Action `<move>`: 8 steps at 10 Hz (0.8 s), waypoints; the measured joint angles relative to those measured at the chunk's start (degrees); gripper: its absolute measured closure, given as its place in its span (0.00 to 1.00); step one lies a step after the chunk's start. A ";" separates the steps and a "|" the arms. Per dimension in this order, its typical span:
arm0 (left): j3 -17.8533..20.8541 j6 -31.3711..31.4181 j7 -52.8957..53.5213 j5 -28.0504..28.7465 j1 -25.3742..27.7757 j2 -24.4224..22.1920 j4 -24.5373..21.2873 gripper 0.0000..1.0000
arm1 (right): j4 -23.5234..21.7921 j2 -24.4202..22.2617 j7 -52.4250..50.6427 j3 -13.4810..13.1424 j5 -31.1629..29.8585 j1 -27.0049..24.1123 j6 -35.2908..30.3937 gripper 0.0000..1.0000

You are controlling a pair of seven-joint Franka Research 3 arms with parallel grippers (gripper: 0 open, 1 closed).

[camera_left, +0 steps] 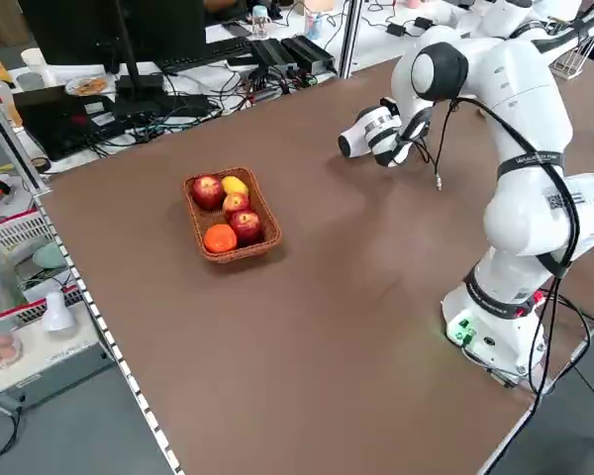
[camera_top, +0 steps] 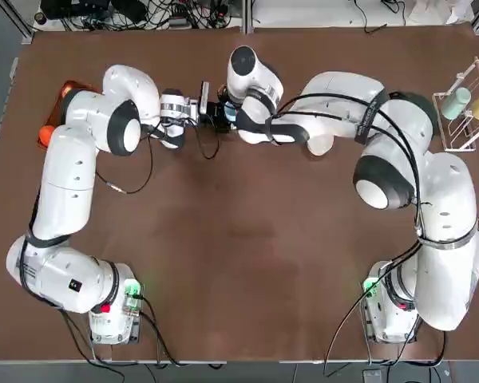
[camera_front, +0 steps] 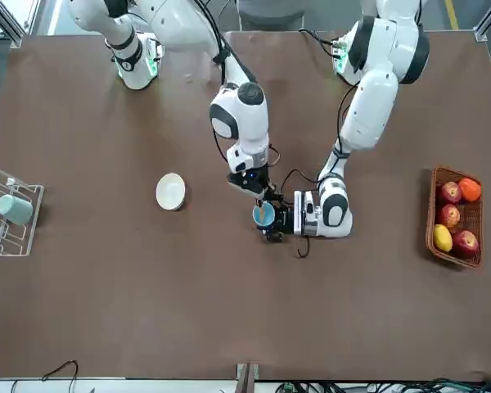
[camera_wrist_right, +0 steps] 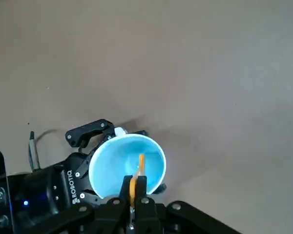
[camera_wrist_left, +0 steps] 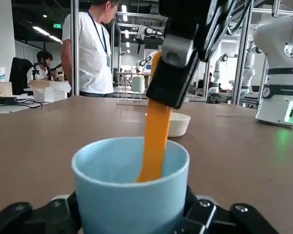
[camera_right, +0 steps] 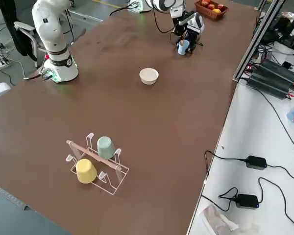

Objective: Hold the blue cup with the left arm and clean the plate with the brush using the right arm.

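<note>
Judging step in hand: brush (camera_wrist_left: 157, 131) dips into the blue cup (camera_wrist_left: 129, 204) near mid-table, left gripper (camera_front: 273, 220) clamped around the cup, right gripper (camera_wrist_right: 134, 184) above it, pinching the brush; next I should lift the brush clear and carry it to the plate (camera_front: 170, 191), on the table (camera_front: 229, 311) between cup and right edge. Count: one brush, one plate, three cups (one blue, one teal (camera_right: 106, 147), one yellow (camera_right: 86, 171)), one rack (camera_front: 30, 219) by the right edge, one fruit basket (camera_front: 480, 214) toward the left edge.

Orange brush (camera_wrist_left: 155, 139) dips, seemingly tilted, into upright blue cup (camera_wrist_left: 132, 195).
</note>
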 joint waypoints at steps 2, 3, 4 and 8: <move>0.00 0.02 0.00 0.00 0.00 -0.02 -0.01 0.31 | 2.04 0.94 1.65 -0.48 0.00 -0.01 -0.01 0.95; 0.00 0.07 0.00 0.00 0.01 -0.04 0.00 0.31 | 3.22 1.35 2.20 -0.81 0.04 -0.11 -0.12 0.95; 0.00 0.13 0.00 0.00 0.01 -0.06 -0.01 0.31 | 3.77 1.51 2.93 -0.77 0.05 -0.15 -0.53 0.95; 0.00 0.42 0.00 0.00 -0.11 -0.15 -0.01 0.31 | 4.22 2.01 3.47 -0.97 0.01 -2.61 -0.64 0.95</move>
